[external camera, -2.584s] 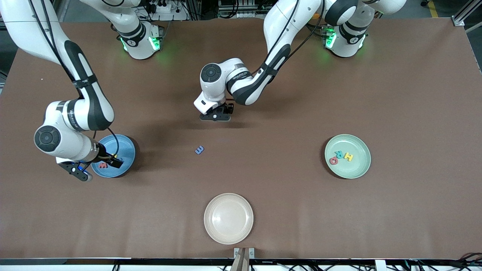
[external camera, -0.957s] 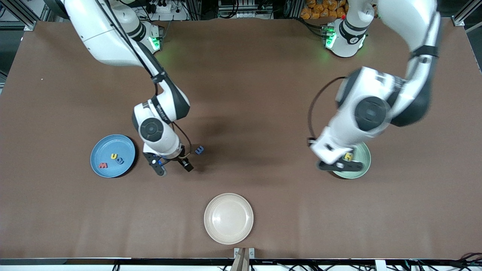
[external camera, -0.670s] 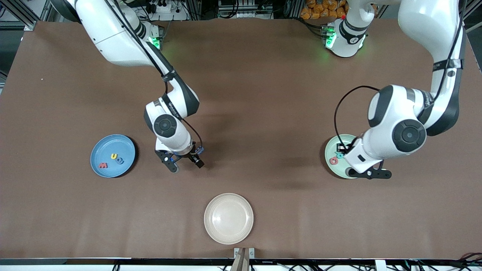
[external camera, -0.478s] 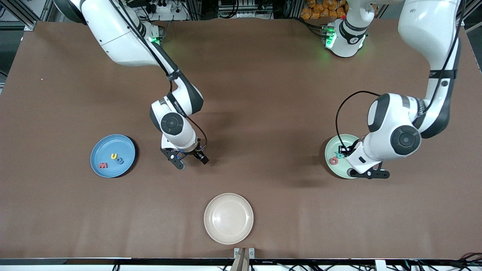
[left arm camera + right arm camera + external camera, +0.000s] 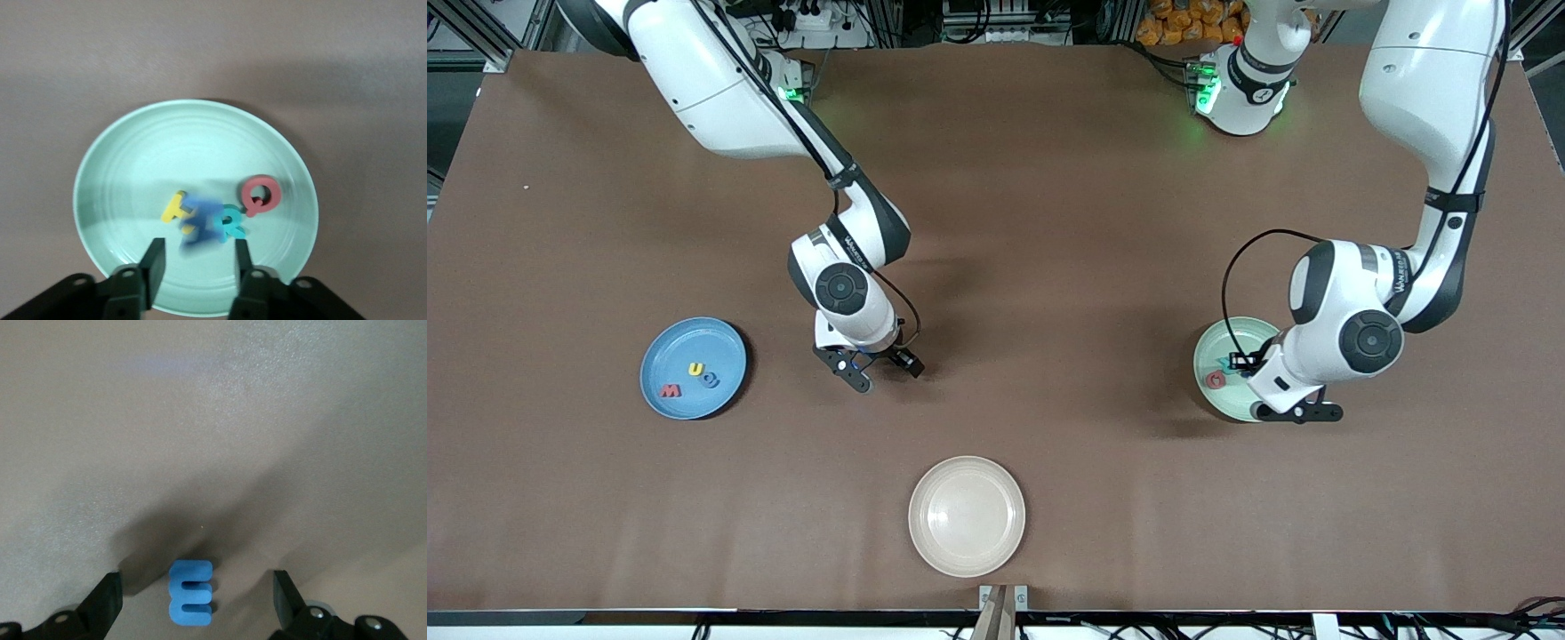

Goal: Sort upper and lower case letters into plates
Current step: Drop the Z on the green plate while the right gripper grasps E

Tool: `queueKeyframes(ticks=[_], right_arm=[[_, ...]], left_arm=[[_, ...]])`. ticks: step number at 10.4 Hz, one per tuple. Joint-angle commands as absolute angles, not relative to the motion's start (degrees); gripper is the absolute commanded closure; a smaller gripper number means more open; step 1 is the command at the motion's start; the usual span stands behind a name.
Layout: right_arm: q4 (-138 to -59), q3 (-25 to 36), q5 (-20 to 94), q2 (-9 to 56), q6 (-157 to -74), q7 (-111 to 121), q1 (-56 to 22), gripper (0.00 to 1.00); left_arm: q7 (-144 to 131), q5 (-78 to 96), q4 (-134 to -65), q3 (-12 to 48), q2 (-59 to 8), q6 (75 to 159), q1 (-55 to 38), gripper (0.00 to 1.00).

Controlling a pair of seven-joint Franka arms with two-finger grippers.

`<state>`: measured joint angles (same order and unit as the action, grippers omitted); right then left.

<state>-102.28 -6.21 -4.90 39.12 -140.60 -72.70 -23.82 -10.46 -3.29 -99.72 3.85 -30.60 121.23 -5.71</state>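
Note:
The mint green plate [image 5: 107,173] holds a yellow letter [image 5: 172,207], a teal letter [image 5: 233,225] and a red letter [image 5: 261,195]. My left gripper [image 5: 198,263] hangs open over this plate [image 5: 1209,351]. A blurred blue letter [image 5: 200,225] shows just off its fingertips, over the other letters. My right gripper [image 5: 196,587] is open and low over the table's middle, straddling a blue E-shaped letter [image 5: 191,592] without touching it. In the front view my right gripper [image 5: 885,372] hides that letter. The blue plate [image 5: 720,342] holds red [image 5: 669,390], yellow [image 5: 695,369] and blue [image 5: 711,380] letters.
A cream-white plate [image 5: 967,516] lies near the table edge closest to the front camera, between the two coloured plates. The brown table [image 5: 1049,222] is bare elsewhere.
My right gripper left the blue plate and came down over the blue E-shaped letter. My left arm swung from the table's middle to the mint plate, where a blue letter now shows below its open fingers.

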Motion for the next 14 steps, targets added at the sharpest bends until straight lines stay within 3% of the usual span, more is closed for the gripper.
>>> queueKeyframes(ticks=[1,2,3,4,7,12,14], right_arm=[[-103.3,-6.0,-4.5,38.1,-141.2,-72.2,-24.0,0.00],[-103.3,-6.0,-4.5,38.1,-141.7,-72.2,-24.1,0.00],[-103.4,-6.0,-4.6,38.1,-142.4,-72.2,-24.2,0.35],[-103.4,-6.0,-4.6,38.1,-142.9,-72.0,-24.2,0.86],[-103.7,-6.0,-5.0,38.1,-142.9,-71.7,-24.9,0.99],[-103.3,-5.5,-5.1,36.7,-141.9,-71.2,-23.6,1.00],[-103.2,-5.5,-5.2,33.0,-135.4,-66.0,-19.4,1.00]], left_arm=[[-9.8,-2.5,-100.0,3.4,-25.7,120.5,-5.8,0.00],[-9.8,-2.5,-100.0,3.4,-23.0,119.2,-5.8,0.00],[-9.7,-2.7,-99.8,3.5,-19.7,116.9,-4.9,0.00],[-9.7,-2.5,-99.4,3.7,-16.6,115.2,-4.8,0.00],[-9.9,-2.4,-97.7,3.6,-7.2,111.1,-4.4,0.00],[-10.4,-2.2,-92.8,3.9,-0.4,102.7,-2.1,0.00],[-10.0,-2.5,-92.8,3.8,0.0,101.8,-1.8,0.00]])
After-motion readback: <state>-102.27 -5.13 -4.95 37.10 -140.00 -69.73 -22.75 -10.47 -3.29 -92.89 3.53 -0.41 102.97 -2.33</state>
